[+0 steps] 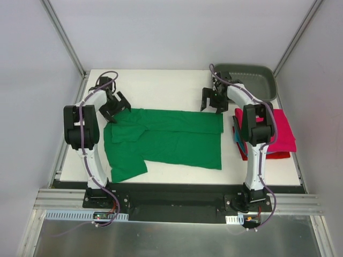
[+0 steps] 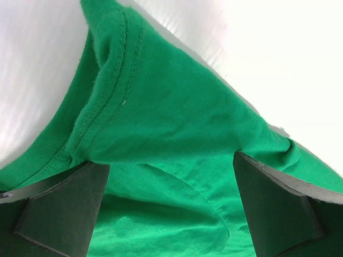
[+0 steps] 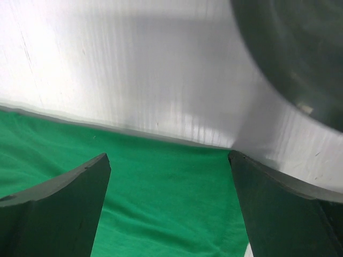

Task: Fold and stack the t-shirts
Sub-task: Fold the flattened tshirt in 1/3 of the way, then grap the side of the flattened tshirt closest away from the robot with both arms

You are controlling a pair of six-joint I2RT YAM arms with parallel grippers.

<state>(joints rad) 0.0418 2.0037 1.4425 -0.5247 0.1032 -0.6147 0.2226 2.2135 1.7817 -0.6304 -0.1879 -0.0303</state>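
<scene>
I'm folding the green t-shirt [image 1: 171, 140], which is lying spread along the middle of the worktop [image 1: 161, 88], and I'm holding the left tool [image 1: 117, 108] and right tool [image 1: 214, 107] wide open over its far corners, judging both need lowering to pinch the cloth next.

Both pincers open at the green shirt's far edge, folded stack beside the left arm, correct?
No: the folded stack lies beside the right arm, per the top external view. The left pincer and right pincer are open at the green shirt's far edge.
</scene>
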